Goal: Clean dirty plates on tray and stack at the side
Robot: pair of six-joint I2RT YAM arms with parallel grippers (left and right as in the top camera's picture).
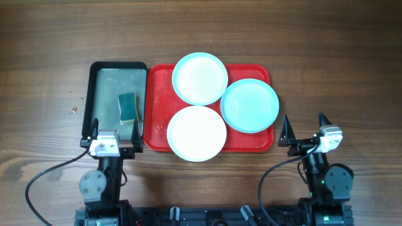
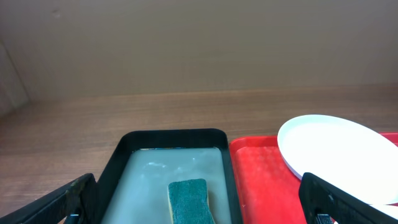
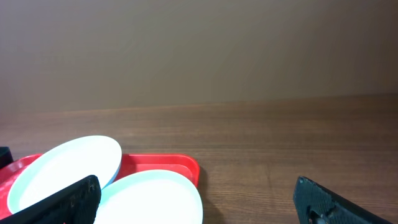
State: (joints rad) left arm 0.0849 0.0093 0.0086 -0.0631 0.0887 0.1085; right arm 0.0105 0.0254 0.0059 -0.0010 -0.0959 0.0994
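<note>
Three plates lie on the red tray (image 1: 257,143). A pale aqua plate (image 1: 200,78) is at the back, a second aqua plate (image 1: 249,105) at the right, and a white plate (image 1: 196,133) at the front. My left gripper (image 1: 114,129) is open and empty, at the near end of the black tray, left of the white plate (image 2: 336,152). My right gripper (image 1: 306,125) is open and empty over bare table, right of the red tray (image 3: 168,167). The two aqua plates (image 3: 155,196) (image 3: 65,165) show in the right wrist view.
A black-rimmed tray (image 1: 118,68) holding cloudy water and a green-and-yellow sponge (image 1: 127,107) stands left of the red tray; the sponge (image 2: 190,200) lies between my left fingers in the wrist view. Bare wood table (image 1: 339,75) lies to the right.
</note>
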